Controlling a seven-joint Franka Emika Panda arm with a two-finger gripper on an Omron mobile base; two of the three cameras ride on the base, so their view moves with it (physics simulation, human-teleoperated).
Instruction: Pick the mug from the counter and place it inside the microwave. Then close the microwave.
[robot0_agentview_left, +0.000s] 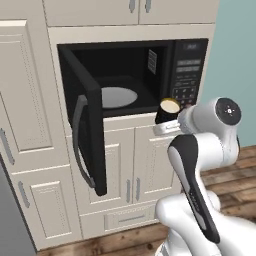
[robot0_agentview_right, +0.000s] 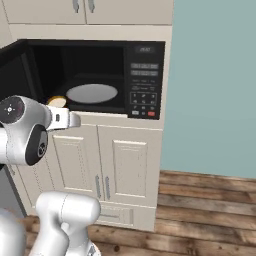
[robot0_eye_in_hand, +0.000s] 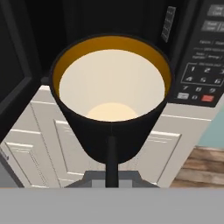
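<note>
My gripper is shut on the black mug and holds it upright, its dark handle pinched between my fingers on the near side. In the hand view the mug shows its cream-yellow inside. It hangs just in front of the lower right of the microwave's cavity, level with the sill. The door stands wide open, swung out to the left, grey handle facing outward. A pale turntable lies bare inside. From the right base view the mug sits left of the turntable, above my gripper. The counter is out of view.
Cream cabinet doors run below the microwave, with a tall cabinet to the left. The button panel is right of the cavity. A teal wall and wooden floor lie to the right.
</note>
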